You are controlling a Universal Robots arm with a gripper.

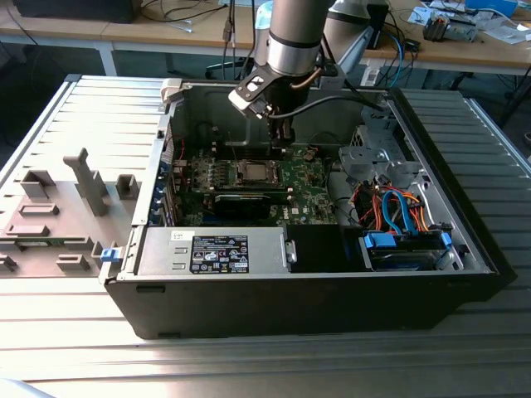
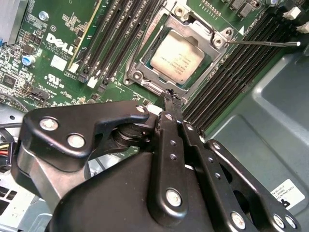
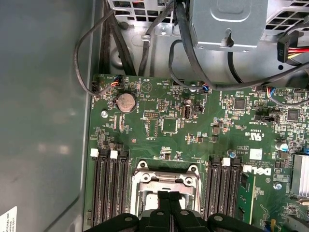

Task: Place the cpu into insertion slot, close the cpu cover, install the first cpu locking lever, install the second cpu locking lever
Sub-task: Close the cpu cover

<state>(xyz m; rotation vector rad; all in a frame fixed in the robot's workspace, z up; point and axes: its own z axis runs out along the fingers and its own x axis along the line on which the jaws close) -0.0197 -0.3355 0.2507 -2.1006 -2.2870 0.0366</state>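
The cpu [image 2: 177, 57] lies flat in the insertion slot [image 2: 137, 77], its pale metal face up. The silver cpu cover [image 2: 208, 35] lies down around it, framing the chip. One thin locking lever [image 2: 263, 42] sticks out sideways over the memory slots; another rod [image 2: 145, 38] runs along the socket's opposite side. My gripper [image 2: 170, 96] hovers just beside the socket's edge, fingers shut with nothing between them. In the exterior view the gripper [image 1: 284, 143] hangs inside the open case, slightly toward that view's right of the cpu [image 1: 253, 172]. The first wrist view has the fingers [image 3: 164, 205] over the cover [image 3: 145, 181].
Long black memory slots [image 2: 120, 34] flank the socket on both sides. A long black card [image 1: 241, 201] sits across the board nearer the case front. Cables [image 1: 398, 207] and a drive cage [image 1: 365, 153] fill the exterior view's right. The case wall [image 3: 43, 121] stands close.
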